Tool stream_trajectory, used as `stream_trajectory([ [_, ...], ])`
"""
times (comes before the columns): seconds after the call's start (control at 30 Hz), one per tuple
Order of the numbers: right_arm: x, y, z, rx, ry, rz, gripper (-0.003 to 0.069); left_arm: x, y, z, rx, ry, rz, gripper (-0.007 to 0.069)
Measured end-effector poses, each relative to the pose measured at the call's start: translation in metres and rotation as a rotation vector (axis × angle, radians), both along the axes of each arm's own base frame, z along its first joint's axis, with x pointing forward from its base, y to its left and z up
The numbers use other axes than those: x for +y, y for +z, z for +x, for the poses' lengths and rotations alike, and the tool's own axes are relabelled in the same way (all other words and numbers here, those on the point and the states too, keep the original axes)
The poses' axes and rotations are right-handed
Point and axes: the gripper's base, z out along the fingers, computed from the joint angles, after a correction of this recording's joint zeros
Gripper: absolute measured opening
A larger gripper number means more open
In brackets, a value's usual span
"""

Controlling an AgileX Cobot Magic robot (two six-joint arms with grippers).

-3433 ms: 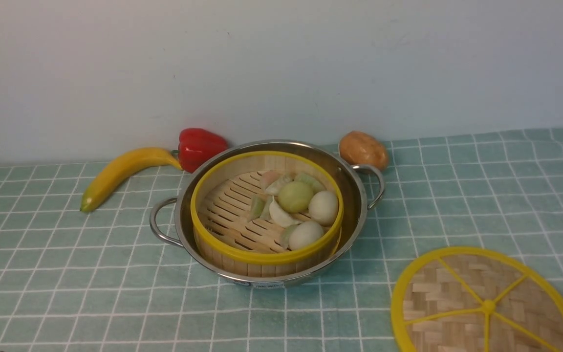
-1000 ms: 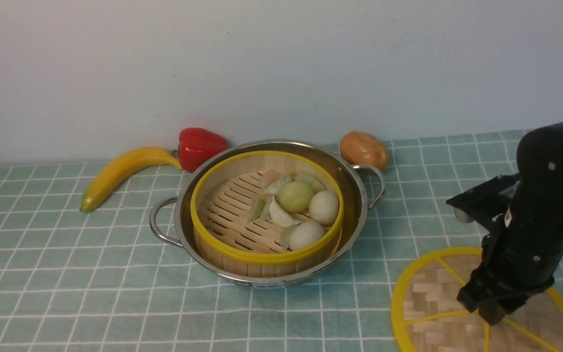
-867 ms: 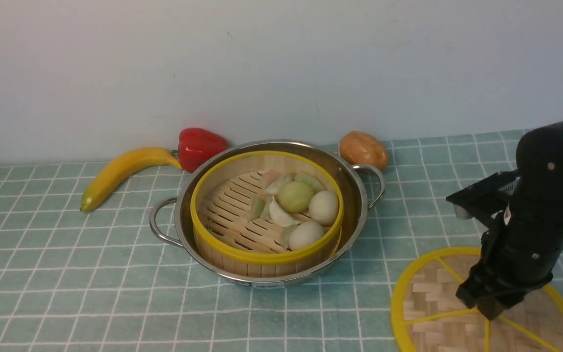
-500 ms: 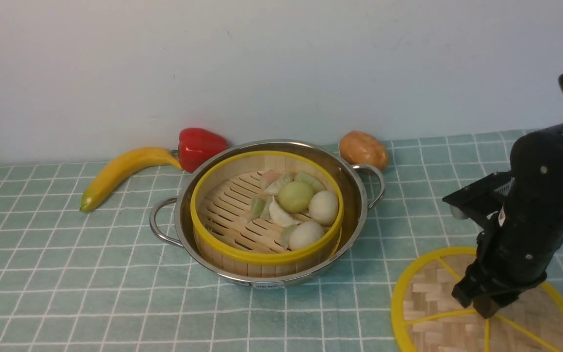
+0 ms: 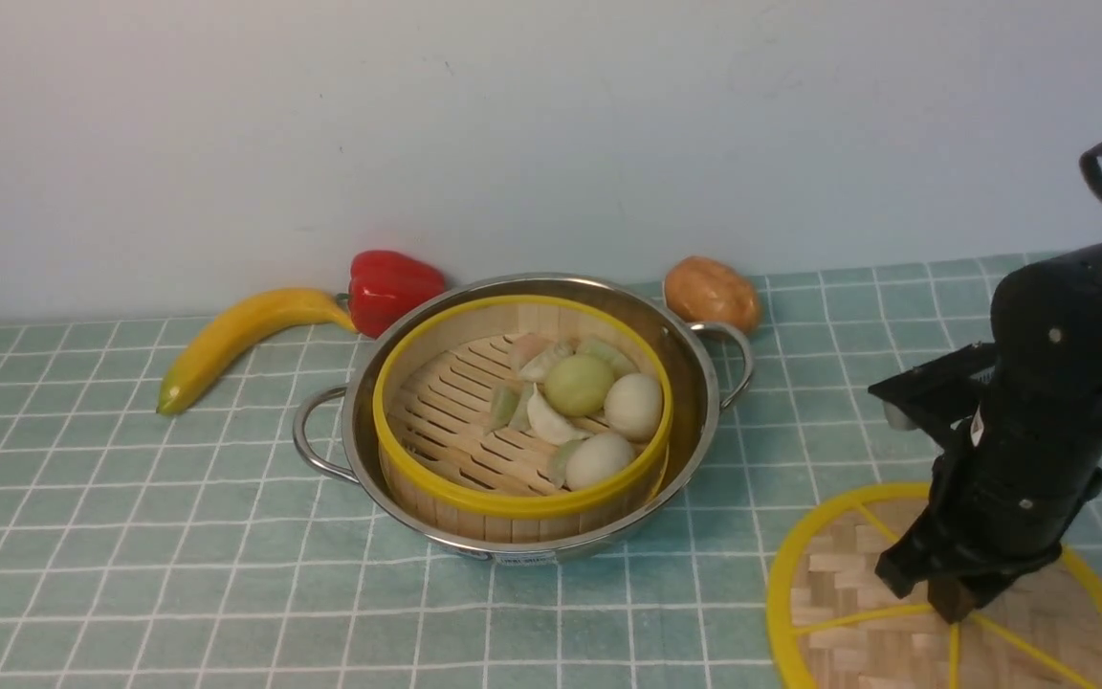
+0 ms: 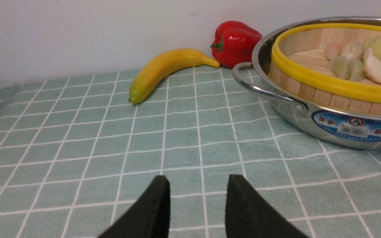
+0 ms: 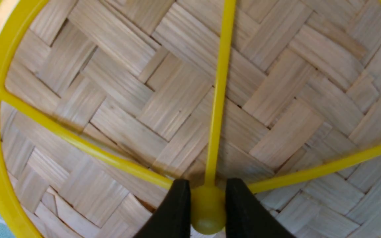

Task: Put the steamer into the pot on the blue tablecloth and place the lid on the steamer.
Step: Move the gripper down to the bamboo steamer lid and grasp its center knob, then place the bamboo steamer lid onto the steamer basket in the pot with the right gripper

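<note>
Right gripper [image 7: 207, 185] pinched lid [image 7: 276, 109] centre hub [image 7: 207, 211] between fingers. Left gripper [image 6: 198, 178] fingers apart, empty; blue tablecloth [image 6: 78, 132] beyond tips.

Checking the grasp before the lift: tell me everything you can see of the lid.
The lid is a flat round disc of woven bamboo strips with a yellow rim and yellow spokes meeting at a round hub. It lies flat on the checked tablecloth, to the right of the pot and not touching it. The right gripper stands over its middle, fingers against both sides of the hub.
</note>
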Motion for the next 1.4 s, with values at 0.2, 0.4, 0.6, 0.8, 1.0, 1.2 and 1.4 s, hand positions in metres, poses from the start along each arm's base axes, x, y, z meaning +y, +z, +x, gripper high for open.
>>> stream_trajectory([
  [0.2, -0.01, 0.045, -0.005, -0.195, -0.084, -0.018, 0.0148, 0.0, 0.0, 0.0, 0.0, 0.0, 0.0, 0.0243],
  [0.4, 0.008, 0.085, -0.003, -0.379, 0.013, 0.228, 0.0148, 0.0, 0.0, 0.0, 0.0, 0.0, 0.0, 0.0243],
  [0.6, 0.044, 0.132, 0.012, -0.537, 0.249, 0.347, 0.0148, 0.0, 0.0, 0.0, 0.0, 0.0, 0.0, 0.0243],
  [0.8, 0.093, 0.156, 0.037, -0.624, 0.437, 0.38, 0.0148, 0.0, 0.0, 0.0, 0.0, 0.0, 0.0, 0.0243],
  [1.0, 0.139, 0.14, 0.058, -0.586, 0.558, 0.382, 0.0148, 0.0, 0.0, 0.0, 0.0, 0.0, 0.0, 0.0243],
  [1.2, 0.16, 0.108, 0.079, -0.523, 0.597, 0.349, 0.0148, 0.0, 0.0, 0.0, 0.0, 0.0, 0.0, 0.0243],
  [1.4, 0.165, 0.094, 0.086, -0.521, 0.614, 0.339, 0.0148, 0.0, 0.0, 0.0, 0.0, 0.0, 0.0, 0.0243],
])
